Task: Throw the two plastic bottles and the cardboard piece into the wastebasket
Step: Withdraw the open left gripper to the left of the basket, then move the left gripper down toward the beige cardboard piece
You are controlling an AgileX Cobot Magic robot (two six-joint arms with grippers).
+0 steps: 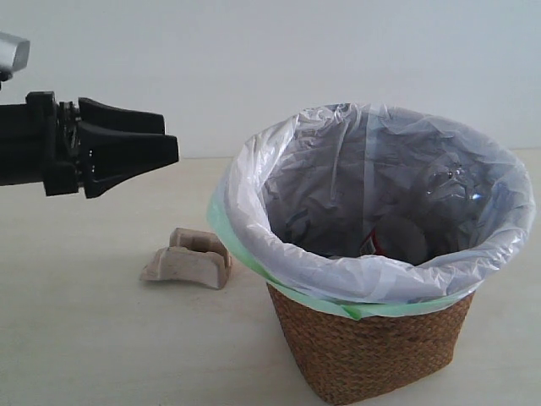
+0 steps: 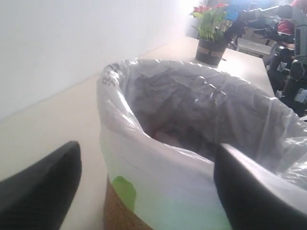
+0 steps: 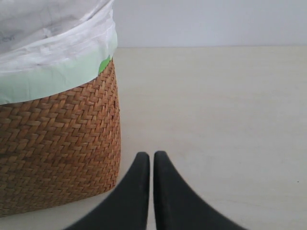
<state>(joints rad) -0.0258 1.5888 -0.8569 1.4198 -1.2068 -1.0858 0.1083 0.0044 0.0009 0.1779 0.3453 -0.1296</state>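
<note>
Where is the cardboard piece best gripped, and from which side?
Probably from above, closing across one raised hump of the cardboard piece. It lies low on the table, apart from the wastebasket, so a sideways approach finds little to pinch.

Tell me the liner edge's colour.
The liner edge is pale green; right wrist view shows it best.

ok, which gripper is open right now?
The left gripper: its fingers stand wide apart, nothing between them, facing the basket. The right gripper has its fingers pressed together, low beside the basket.
</note>
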